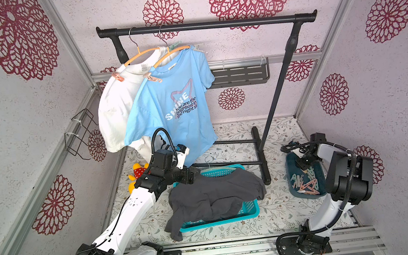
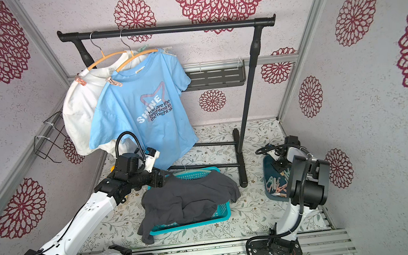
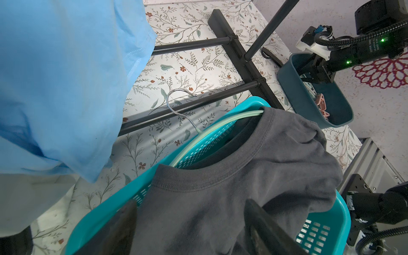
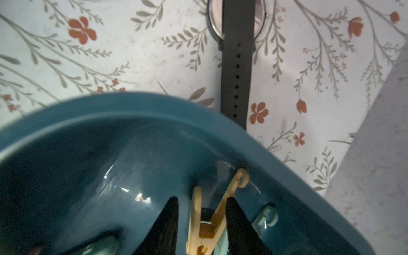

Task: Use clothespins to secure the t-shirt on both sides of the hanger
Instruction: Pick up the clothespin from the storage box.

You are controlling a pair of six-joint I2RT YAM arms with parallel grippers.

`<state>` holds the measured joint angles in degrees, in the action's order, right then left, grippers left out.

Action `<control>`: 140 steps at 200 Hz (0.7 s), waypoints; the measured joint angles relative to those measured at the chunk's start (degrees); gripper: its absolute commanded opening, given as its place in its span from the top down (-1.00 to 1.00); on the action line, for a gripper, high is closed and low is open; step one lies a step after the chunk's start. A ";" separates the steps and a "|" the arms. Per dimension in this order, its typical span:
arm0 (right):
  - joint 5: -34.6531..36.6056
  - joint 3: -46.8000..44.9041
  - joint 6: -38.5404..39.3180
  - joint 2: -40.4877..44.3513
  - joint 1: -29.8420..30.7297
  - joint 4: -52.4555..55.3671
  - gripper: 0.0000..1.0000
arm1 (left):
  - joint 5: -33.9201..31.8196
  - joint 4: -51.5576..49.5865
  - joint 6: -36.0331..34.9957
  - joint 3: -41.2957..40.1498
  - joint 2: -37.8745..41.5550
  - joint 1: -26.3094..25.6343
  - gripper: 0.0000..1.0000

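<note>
My right gripper (image 4: 202, 198) sits half-open astride a light, springy yellow clothespin (image 4: 207, 230), apparently not yet clamped. I'd squeeze its splayed handle ends. My left gripper (image 3: 189, 202) gapes wide, empty.

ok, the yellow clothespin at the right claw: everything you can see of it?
The yellow clothespin looks like pale yellow-orange plastic: two slim arms meeting at a spring pivot, one arm ending in a small ring. It lies in the teal bin, between the fingers of the open right claw. One finger looks to touch an arm; the other stands clear. A mint clothespin lies beside it. Its near end is cut off.
</note>
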<state>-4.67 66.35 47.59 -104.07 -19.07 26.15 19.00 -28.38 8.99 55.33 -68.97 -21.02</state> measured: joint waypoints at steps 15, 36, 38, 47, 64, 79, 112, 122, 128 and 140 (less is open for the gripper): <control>0.35 0.44 0.00 -0.52 0.00 0.39 0.25 | 0.02 0.00 0.00 0.00 -0.04 0.02 -0.56; 0.59 0.44 0.00 -0.50 0.00 0.68 0.25 | 0.07 0.00 0.00 0.00 -0.07 0.02 -0.56; 0.61 0.44 0.00 -0.50 0.00 0.66 0.25 | 0.09 0.00 0.00 0.00 -0.07 0.02 -0.56; 0.79 0.37 0.00 -0.50 0.00 0.63 0.24 | 0.15 0.00 0.00 0.00 -0.07 0.02 -0.56; 1.36 -0.07 0.00 -0.46 0.00 0.55 0.25 | 0.31 0.00 0.00 0.00 -0.07 0.02 -0.55; 1.51 -0.66 -0.02 -0.44 0.00 0.44 0.24 | 0.57 0.00 0.00 0.00 -0.07 0.02 -0.56; 1.49 -0.83 -0.04 -0.44 0.00 0.66 0.27 | 0.87 0.00 0.00 0.00 -0.07 0.04 -0.56; 1.51 -0.83 -0.04 -0.44 0.00 0.63 0.29 | 0.90 -0.02 0.00 0.00 -0.07 0.04 -0.56; 1.49 -0.83 -0.07 -0.44 0.00 0.66 0.31 | 0.90 -0.02 0.00 0.00 -0.07 0.04 -0.56; 1.46 -0.83 -0.13 -0.44 0.00 0.63 0.33 | 0.92 -0.02 0.00 0.00 -0.07 0.04 -0.55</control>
<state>-3.20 65.52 47.46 -104.51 -19.07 26.79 19.92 -28.40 8.99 55.33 -69.04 -20.97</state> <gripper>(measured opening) 0.344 0.778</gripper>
